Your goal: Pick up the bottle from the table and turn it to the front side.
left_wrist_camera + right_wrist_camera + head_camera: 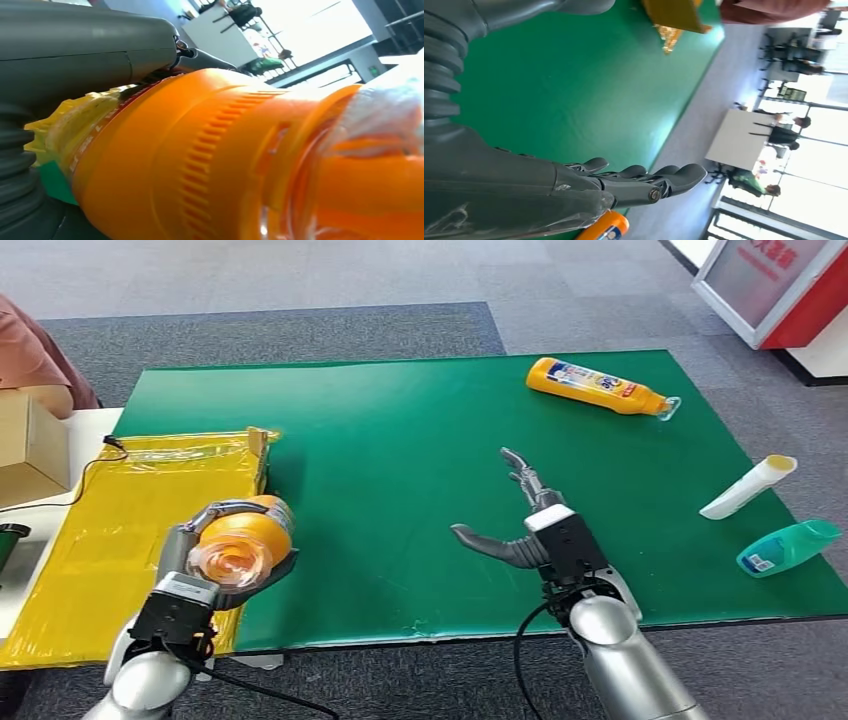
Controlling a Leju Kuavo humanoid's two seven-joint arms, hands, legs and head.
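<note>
Bottle (pixel 243 540) sits in the left hand (pixel 215 562), lifted up over the near left part of the tabletop (pixel 400 460). It is orange, and its clear cap end points back at the robot. The fingers (pixel 215 510) wrap around it, tight on both sides. In the left wrist view the orange bottle (pixel 210 160) is very close, and its ribbed neck shows.

The right hand (pixel 520 520) hangs over the near middle of the green tabletop. It holds nothing, with its thumb and fingers (pixel 522 475) spread apart.

A second orange bottle (pixel 598 386) lies on its side near the far right corner. A white tube (pixel 748 487) and a teal bottle (pixel 788 546) lie by the right edge. A yellow sheet (pixel 130 530) covers the left side.
</note>
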